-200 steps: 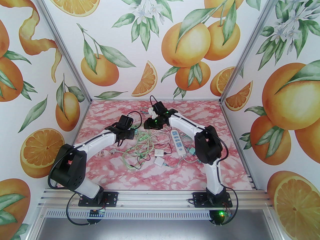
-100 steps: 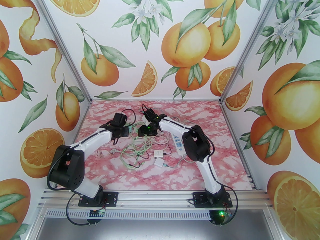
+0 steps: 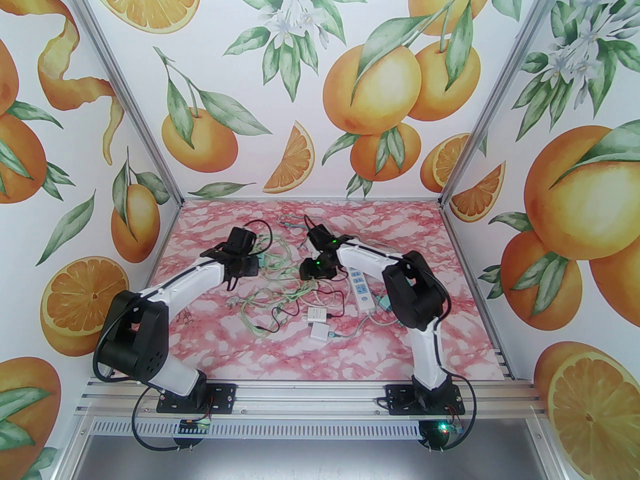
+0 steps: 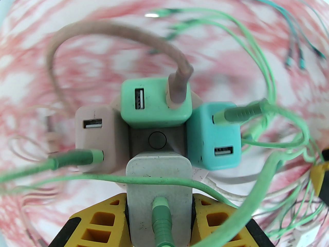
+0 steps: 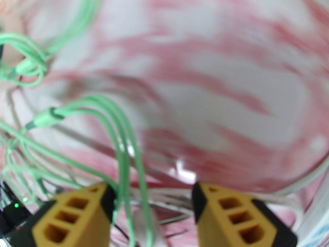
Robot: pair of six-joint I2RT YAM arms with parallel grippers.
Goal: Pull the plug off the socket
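Clamping on the white plug [image 4: 159, 168]: left gripper [image 4: 159, 197], jaws tight on both its sides. Just past the fingertips the plug meets the socket hub [image 4: 157, 140], ringed by pink [image 4: 97, 143], green [image 4: 154, 104] and teal adapters [image 4: 216, 138]. Right gripper [image 5: 153, 189]: jaws apart, nothing between them, green cables [image 5: 123, 143] touching one finger, marbled table [image 5: 218, 86] beyond.

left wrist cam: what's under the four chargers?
A grey socket block with a round button, seen between them. Its outlets are covered by the white charger, held in the left gripper, and the pink charger, green charger and teal charger.
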